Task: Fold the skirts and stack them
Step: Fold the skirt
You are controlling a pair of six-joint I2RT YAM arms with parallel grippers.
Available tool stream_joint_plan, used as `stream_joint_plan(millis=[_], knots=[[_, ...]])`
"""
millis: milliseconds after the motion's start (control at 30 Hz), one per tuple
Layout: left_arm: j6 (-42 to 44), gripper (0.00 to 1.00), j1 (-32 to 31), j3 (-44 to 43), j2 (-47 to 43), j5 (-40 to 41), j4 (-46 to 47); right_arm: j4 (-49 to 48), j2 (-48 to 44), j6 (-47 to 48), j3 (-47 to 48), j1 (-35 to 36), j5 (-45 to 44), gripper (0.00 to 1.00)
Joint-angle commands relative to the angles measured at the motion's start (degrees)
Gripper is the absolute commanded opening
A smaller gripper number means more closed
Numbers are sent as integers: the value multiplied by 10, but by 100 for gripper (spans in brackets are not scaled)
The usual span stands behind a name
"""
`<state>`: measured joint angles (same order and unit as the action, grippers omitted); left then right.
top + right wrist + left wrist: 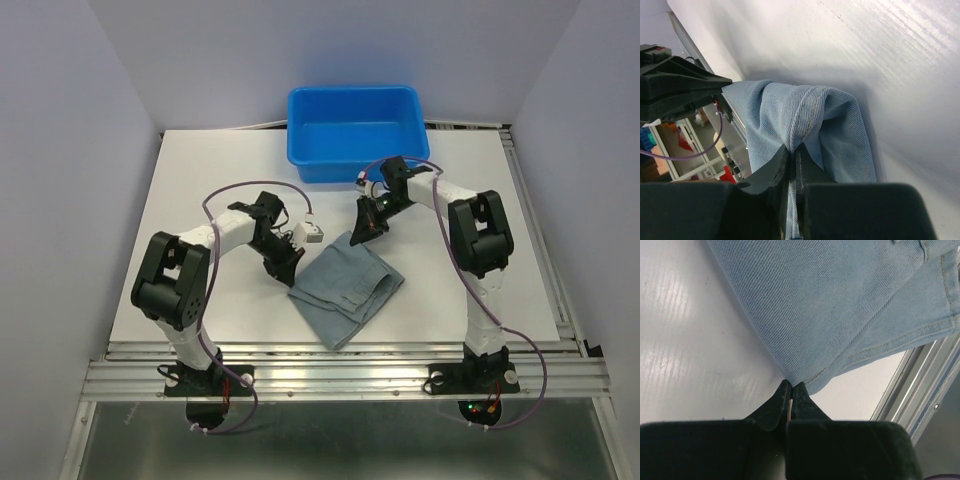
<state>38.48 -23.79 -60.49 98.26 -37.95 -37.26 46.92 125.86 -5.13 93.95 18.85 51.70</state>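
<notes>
Overhead view of a white table (200, 180), with two black-and-white robot arms rising from a metal rail (340, 378) along the bottom of the frame. One grey-blue denim skirt (345, 285) lies rumpled at the centre of the table, a little below the middle. It is partly doubled over itself, and its lowest corner reaches close to the rail. The left gripper (289, 270) meets the skirt's left edge and hides only the spot at its fingertips from above. In the left wrist view its two black fingers are pressed together on a corner of the hem, and the cloth fans away toward the top of that frame. The right gripper (363, 236) comes down on the skirt's upper corner. In the right wrist view its fingers are pinched shut on a raised ridge of cloth beside a stitched seam, and the fabric bunches into a hump just beyond them. In both wrist views the gripper's dark body fills the bottom of the frame and blocks whatever lies under it. The left arm (675, 85) shows as a black shape at the upper left of the right wrist view, beyond the skirt, with a purple cable (680, 157) hanging below it. A bright blue tub (352, 130) sits at the top centre of the overhead frame on the table's far edge, apart from the skirt and just behind the right arm. A small white box (311, 235) sits by the left wrist, probably its camera.
</notes>
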Motion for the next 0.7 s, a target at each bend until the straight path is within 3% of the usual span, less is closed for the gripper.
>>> stream_joint_plan(millis=[0,333,600,667], knots=[[36,0,-1,11,-47,22,-55,-43,-50,-9,-15,5,-29,1],[111,0,-3,59,-76,75,-115,-46,-56,13,-15,-18,-49,1],[124,0,-3,96,-90,133,-86,-46,-53,31,-3,-23,-76,1],[120,9,-2,99,-105,124,-74,-46,-54,41,-4,-23,-74,1]])
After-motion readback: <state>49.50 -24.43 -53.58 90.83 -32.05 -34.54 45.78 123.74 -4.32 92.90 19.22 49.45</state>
